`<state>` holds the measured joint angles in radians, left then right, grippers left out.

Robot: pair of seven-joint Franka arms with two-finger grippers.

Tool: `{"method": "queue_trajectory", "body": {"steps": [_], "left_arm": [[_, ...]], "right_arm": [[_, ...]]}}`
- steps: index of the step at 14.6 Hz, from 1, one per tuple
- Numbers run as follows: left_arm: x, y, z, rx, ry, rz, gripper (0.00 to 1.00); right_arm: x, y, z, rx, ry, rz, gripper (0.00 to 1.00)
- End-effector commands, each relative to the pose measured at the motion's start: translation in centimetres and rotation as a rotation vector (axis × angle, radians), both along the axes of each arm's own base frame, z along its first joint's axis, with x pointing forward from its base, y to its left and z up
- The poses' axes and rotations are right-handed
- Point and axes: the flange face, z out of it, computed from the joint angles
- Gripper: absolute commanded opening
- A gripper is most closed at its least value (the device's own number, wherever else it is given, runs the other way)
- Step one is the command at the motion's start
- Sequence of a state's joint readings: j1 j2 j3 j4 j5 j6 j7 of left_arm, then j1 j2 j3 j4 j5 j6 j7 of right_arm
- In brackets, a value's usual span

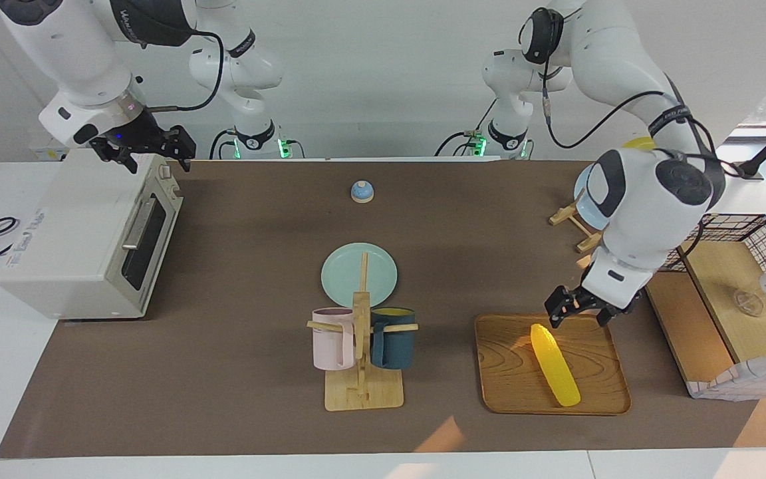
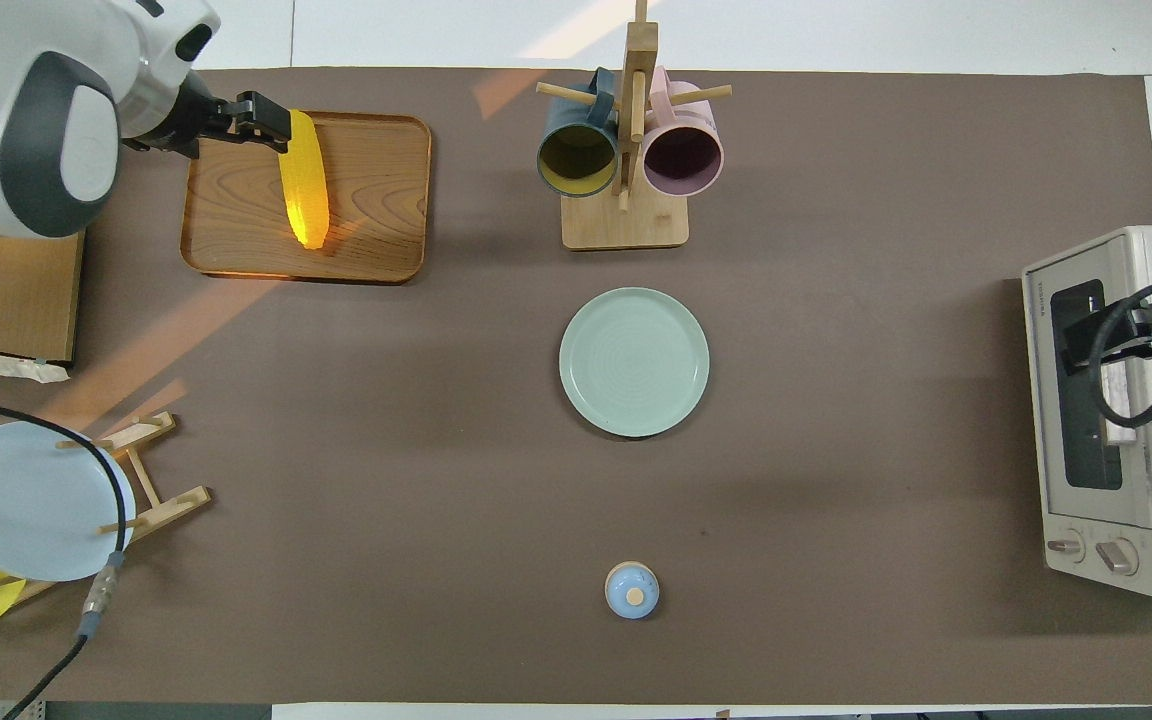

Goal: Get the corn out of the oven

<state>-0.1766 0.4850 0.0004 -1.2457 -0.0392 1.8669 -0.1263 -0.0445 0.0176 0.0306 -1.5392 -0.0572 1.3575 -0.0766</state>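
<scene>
The yellow corn (image 1: 554, 365) lies flat on a wooden tray (image 1: 509, 372) toward the left arm's end of the table; it also shows in the overhead view (image 2: 303, 185). My left gripper (image 1: 577, 318) is open and empty, well above the corn and not touching it. It also shows in the overhead view (image 2: 261, 120). The off-white oven (image 1: 84, 239) stands at the right arm's end with its glass door shut. My right gripper (image 1: 157, 159) hangs open and empty over the oven's front edge.
A wooden mug rack (image 1: 362, 372) holds a pink mug (image 1: 332, 339) and a dark blue mug (image 1: 393, 336). A green plate (image 1: 343, 273) lies mid-table, a small blue bell (image 1: 362, 191) nearer the robots. A plate rack (image 1: 572, 219) and a wire basket (image 1: 749, 233) stand beside the tray.
</scene>
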Motion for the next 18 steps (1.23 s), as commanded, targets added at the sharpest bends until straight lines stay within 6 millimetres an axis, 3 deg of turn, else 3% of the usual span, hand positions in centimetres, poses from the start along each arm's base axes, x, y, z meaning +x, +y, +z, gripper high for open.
{"method": "queue_trajectory", "body": {"steps": [1,5,7,10,13,15,18], "left_arm": [[-3.9,1.1,5.4,0.017,0.056,-0.001,1.00],[-10.4,2.4,11.1,0.034,0.138,-0.006,1.00],[-13.9,2.9,12.7,0.041,0.163,-0.007,1.00],[-17.5,3.4,12.4,0.048,0.207,-0.008,1.00],[-18.6,3.4,11.4,0.048,0.217,0.005,1.00],[-17.6,4.6,11.9,0.036,0.160,0.022,1.00],[-16.9,3.8,11.5,0.034,0.143,0.012,1.00]], "right_arm": [[-0.2,0.0,0.5,0.025,-0.013,-0.010,1.00],[-0.2,-0.1,0.5,0.025,-0.013,-0.014,1.00],[-0.2,-0.1,0.4,0.025,-0.011,-0.014,1.00],[-0.2,-0.1,0.4,0.025,-0.011,-0.014,1.00],[-0.2,0.1,0.4,0.024,-0.011,-0.013,1.00],[-0.3,0.1,0.3,0.025,-0.008,-0.010,1.00],[-0.3,-0.1,0.3,0.025,-0.008,-0.015,1.00]]}}
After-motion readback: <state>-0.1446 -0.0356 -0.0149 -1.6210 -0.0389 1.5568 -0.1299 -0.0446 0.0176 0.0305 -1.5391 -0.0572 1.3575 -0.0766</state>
